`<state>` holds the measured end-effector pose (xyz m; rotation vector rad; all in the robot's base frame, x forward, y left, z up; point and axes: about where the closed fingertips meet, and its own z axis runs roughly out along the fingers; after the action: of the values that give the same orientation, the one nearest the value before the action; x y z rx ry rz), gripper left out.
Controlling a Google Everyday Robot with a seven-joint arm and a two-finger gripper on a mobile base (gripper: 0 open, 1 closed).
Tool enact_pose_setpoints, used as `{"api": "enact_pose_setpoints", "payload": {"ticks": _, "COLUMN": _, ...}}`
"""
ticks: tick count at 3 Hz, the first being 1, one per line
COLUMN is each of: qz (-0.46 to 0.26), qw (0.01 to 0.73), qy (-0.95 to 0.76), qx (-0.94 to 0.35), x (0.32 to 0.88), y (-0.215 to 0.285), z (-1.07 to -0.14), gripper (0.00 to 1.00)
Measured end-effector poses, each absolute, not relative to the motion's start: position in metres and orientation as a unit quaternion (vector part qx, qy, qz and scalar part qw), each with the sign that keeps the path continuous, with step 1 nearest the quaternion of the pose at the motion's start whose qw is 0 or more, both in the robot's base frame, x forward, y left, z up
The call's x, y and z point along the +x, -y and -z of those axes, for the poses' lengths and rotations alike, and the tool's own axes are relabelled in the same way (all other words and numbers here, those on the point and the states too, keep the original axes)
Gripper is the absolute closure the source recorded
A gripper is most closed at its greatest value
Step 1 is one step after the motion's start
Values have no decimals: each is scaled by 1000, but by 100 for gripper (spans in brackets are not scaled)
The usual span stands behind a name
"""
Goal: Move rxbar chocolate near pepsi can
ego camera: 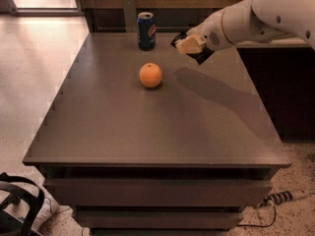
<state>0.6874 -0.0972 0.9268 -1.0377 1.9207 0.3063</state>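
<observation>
Gripper holding chocolate bar in the air, to the right of a soda can

Gripper (189, 45) is hovering above the far right part of a dark brown table (123, 132), at the end of a thick white arm (256, 18) that is reaching in from the upper right. Its pale fingers are clenching a flat chocolate bar (202, 57) in a black wrapper, which is sticking out below and behind them. The bar is hanging clear of the tabletop and is tilting rather than lying level. The wrapper's lettering cannot be made out.

A dark blue soda can (146, 30) with a silver top is standing upright near the table's far edge, to the left of the gripper and apart from it. An orange (150, 75) is sitting on the table nearer the camera, in front of the can and touching neither the can nor the gripper. The arm is casting a soft shadow (211, 90) across the right side of the tabletop.

On the speckled floor at the lower right, a power strip (280, 198) is lying beside the table.
</observation>
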Motion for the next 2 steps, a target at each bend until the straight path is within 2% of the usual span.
{"api": "enact_pose_setpoints", "payload": {"ticks": 2, "qz": -135, "qw": 451, "qy": -777, "qx": -417, "x": 699, "y": 99, "z": -922, "gripper": 100}}
